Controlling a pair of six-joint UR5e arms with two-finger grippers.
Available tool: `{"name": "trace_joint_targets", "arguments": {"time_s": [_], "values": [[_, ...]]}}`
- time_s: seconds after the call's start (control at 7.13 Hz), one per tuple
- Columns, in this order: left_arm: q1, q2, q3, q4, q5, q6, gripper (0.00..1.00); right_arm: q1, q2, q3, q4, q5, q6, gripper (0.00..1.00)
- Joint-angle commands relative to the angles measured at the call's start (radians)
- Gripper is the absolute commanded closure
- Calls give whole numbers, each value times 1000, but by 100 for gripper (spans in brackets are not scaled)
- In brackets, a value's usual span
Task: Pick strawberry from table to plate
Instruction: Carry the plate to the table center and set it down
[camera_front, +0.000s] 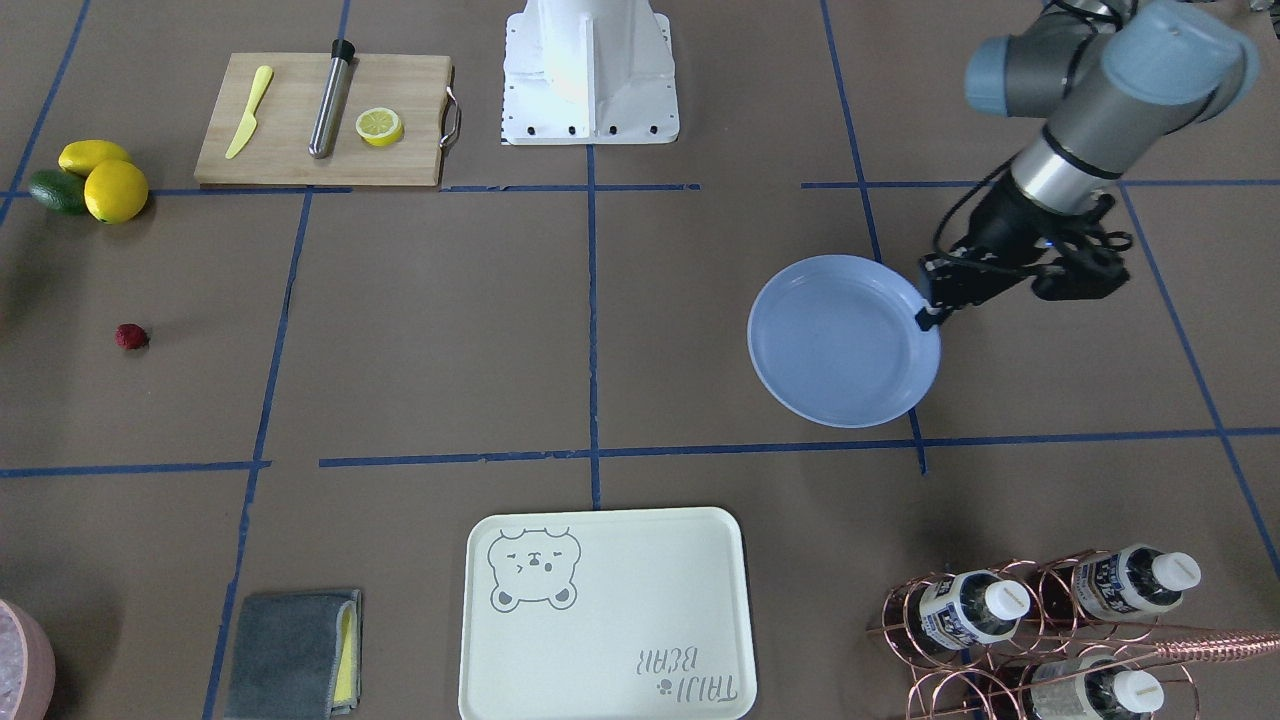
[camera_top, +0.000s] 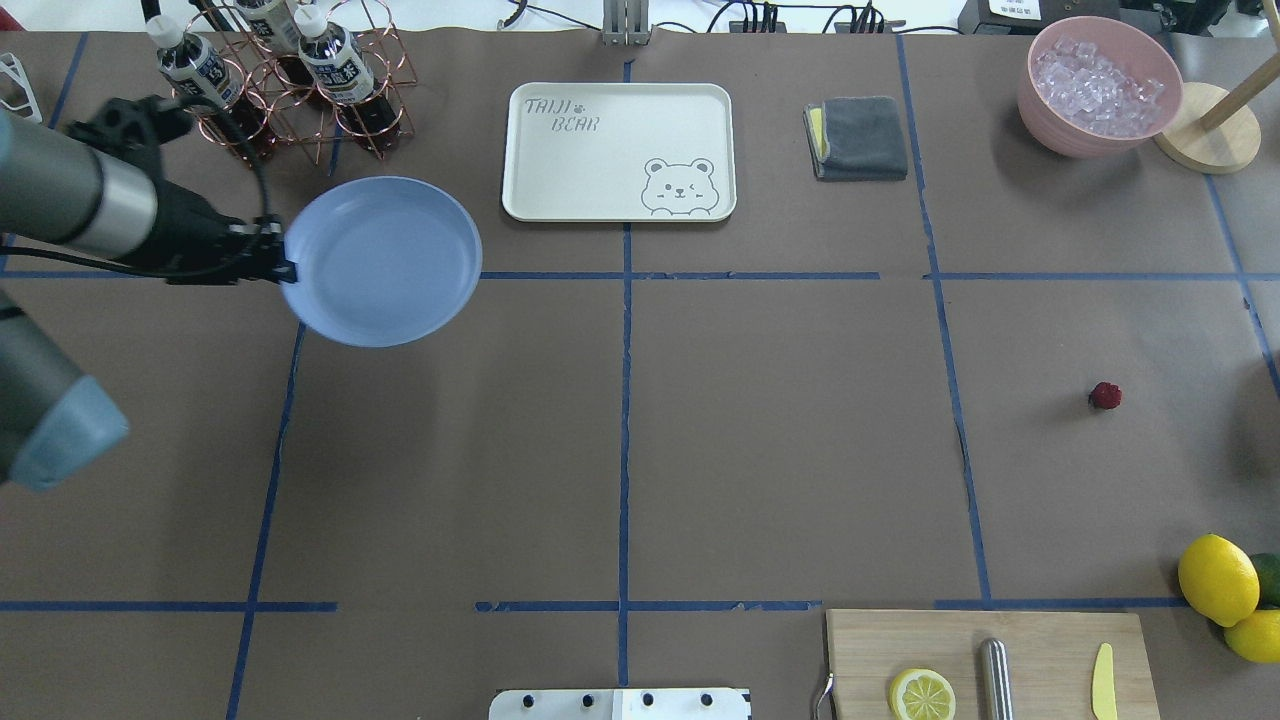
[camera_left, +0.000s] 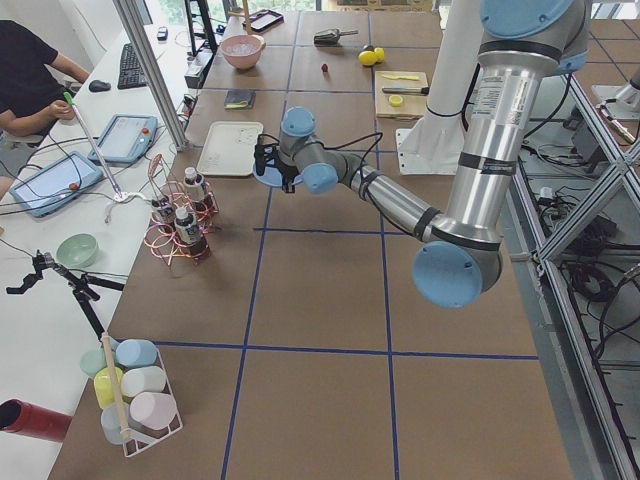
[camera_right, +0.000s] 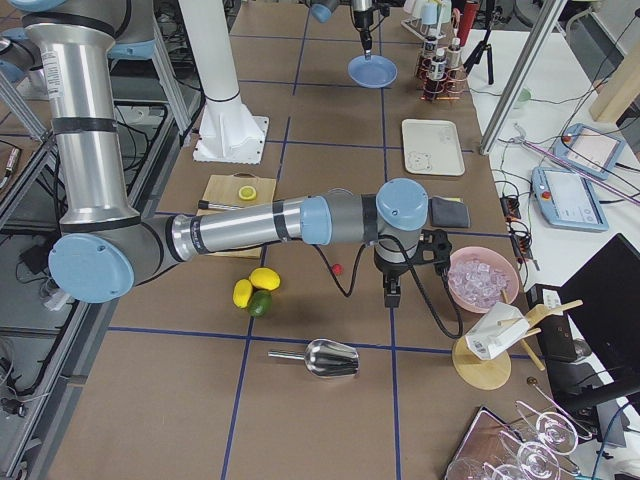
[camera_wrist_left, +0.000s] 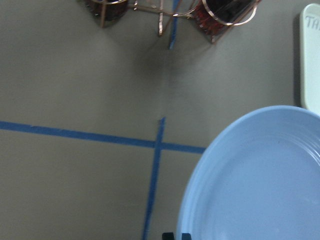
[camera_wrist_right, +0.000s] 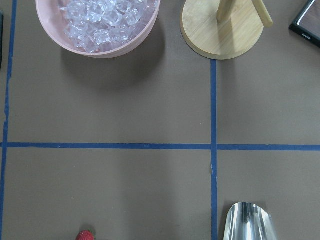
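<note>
The strawberry (camera_front: 131, 336) (camera_top: 1105, 396) lies alone on the brown table (camera_front: 450, 330), a small dark-red berry on the robot's right side. It also peeks in at the bottom edge of the right wrist view (camera_wrist_right: 85, 235). The light-blue plate (camera_front: 840, 340) (camera_top: 380, 260) is far from it on the robot's left side and has nothing in it. My left gripper (camera_front: 935, 315) (camera_top: 285, 268) is shut on the plate's rim (camera_wrist_left: 200, 210). My right gripper (camera_right: 390, 298) hangs a little beyond the strawberry (camera_right: 338, 268), seen only from the side; I cannot tell if it is open or shut.
A cream bear tray (camera_top: 620, 150), a grey cloth (camera_top: 858, 138) and a pink bowl of ice (camera_top: 1100, 85) line the far edge. A copper bottle rack (camera_top: 290, 80) stands behind the plate. Lemons (camera_top: 1218, 578), a cutting board (camera_top: 985, 665) and a steel scoop (camera_right: 320, 357) lie near the strawberry's side.
</note>
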Motion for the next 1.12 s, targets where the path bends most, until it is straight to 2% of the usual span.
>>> {"name": "trace_joint_targets", "arguments": {"time_s": [0.0,0.14,0.42,0.7,0.98], "values": [[269,-175,72,20,189,-296,100,-7,-1,-1,0,0,1,0],[353,-215,103,18,257,-353,100,-10,-1,-1,0,0,1,0],[444,-250,161,-3,302,-396,100,-12,-1,-1,0,0,4,0],[448,-245,177,-9,300,-384,96,-16,-2,-1,0,0,4,0],[399,-226,161,-6,291,-317,97,-19,-1,-1,0,0,2,0]]}}
